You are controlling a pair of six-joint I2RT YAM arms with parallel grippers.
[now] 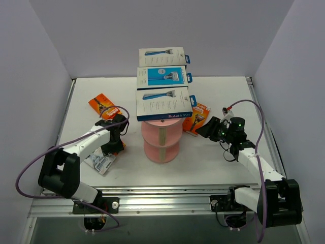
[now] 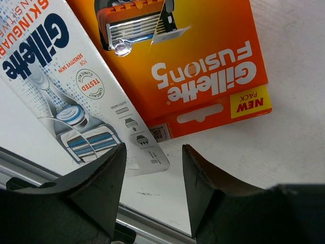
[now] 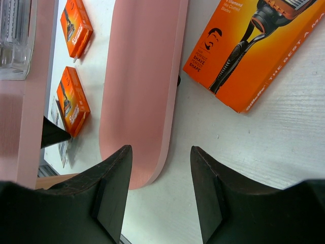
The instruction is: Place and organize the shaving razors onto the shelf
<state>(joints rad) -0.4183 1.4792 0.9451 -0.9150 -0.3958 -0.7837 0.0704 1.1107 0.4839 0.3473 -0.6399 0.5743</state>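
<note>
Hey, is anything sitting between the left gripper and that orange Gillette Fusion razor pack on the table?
Partly. The left gripper, jaws open, faces the near corner of the orange cardboard Gillette Fusion5 razor pack, but a corner of the white Gillette SkinGuard razor pack beside it juts in front, nearer the gripper.

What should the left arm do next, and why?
Probably lower the left arm's open, empty jaws onto the orange Gillette Fusion5 blister card lying flat on the white table just ahead of them; it isn't yet on the pink three-tier shelf.
</note>
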